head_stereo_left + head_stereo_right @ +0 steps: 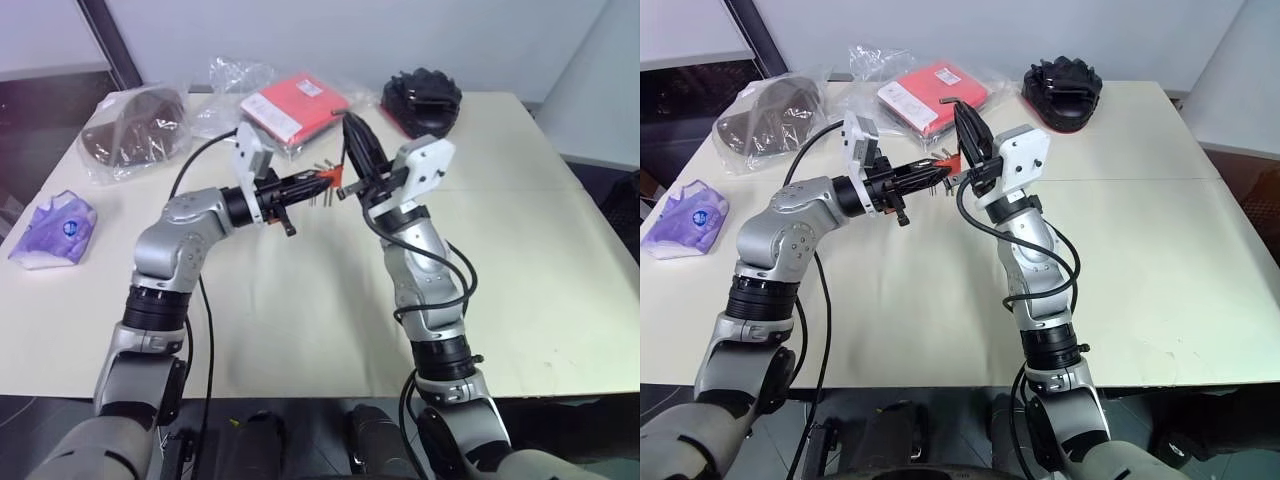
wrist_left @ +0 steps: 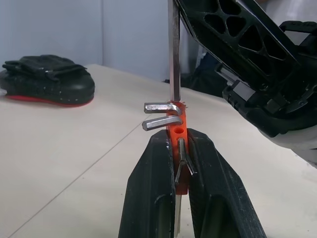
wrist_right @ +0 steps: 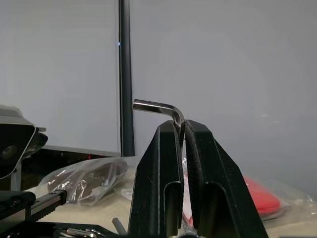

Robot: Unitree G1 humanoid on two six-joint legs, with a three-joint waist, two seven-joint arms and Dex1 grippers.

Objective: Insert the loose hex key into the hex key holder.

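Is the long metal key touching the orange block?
Touching: the left wrist view shows the loose hex key meeting the top of the hex key holder.

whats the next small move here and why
Probably ease the right gripper down so the loose hex key slides deeper. The left gripper clamps the hex key holder, and the key's long leg stands upright at the holder's top, apparently at a hole.

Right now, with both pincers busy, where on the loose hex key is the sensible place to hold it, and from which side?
On the long shank just under the bend, from the sides, as the right pincer does now. The loose hex key is L-shaped, so its short arm sticks out above the fingers while the straight end reaches the hex key holder, held by the left pincer.
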